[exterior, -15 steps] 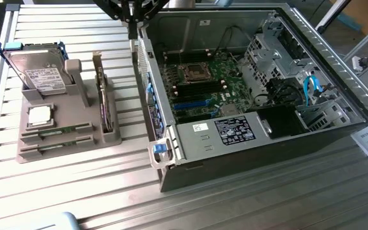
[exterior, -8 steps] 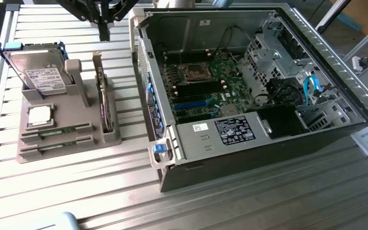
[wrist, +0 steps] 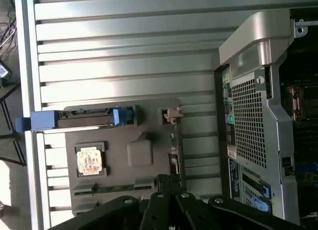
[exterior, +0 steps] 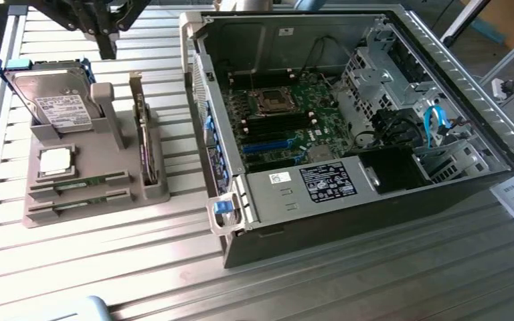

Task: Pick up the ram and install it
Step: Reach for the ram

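At the exterior view's left, the gripper (exterior: 106, 47) is seen pressed together, nothing pinched, hung above the grey holder (exterior: 78, 215). Two ram sticks (exterior: 82, 182) are seated in its near slots. The open computer case (exterior: 347, 227) is placed right.

There were two ram sticks (exterior: 83, 182) (exterior: 78, 202), one hard drive (exterior: 56, 103), one processor (exterior: 55, 160), one expansion card (exterior: 144, 137), one computer case (exterior: 347, 227)
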You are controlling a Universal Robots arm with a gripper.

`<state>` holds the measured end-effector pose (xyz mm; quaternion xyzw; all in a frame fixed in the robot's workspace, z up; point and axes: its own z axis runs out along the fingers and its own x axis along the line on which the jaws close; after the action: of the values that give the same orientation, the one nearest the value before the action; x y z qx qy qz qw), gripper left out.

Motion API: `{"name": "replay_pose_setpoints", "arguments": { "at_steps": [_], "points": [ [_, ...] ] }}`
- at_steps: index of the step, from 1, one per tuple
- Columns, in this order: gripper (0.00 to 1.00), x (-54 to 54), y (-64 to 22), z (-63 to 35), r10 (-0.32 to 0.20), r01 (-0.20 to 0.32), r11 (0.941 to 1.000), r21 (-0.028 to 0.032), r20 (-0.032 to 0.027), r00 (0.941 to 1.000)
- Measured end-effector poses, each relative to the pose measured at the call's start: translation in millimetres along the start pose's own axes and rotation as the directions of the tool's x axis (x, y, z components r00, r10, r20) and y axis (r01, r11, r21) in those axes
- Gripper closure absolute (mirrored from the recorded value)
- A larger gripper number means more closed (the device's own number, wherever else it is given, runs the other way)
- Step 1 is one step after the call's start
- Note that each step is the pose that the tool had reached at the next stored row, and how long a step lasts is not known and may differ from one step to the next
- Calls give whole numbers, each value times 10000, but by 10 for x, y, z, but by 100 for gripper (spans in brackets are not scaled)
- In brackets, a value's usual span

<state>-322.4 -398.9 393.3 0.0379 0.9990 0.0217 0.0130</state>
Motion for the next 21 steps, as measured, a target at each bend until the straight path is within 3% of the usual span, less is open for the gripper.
{"name": "replay_pose_setpoints", "arguments": {
  "at_steps": [3,10,21],
  "points": [
    [88,342,-26,-8,-1,1,10000,-2,2,10000],
    [88,343,-61,-11,0,0,10000,2,0,10000],
    [88,308,-510,-30,-1,1,10000,3,1,10000]
  ]
}}
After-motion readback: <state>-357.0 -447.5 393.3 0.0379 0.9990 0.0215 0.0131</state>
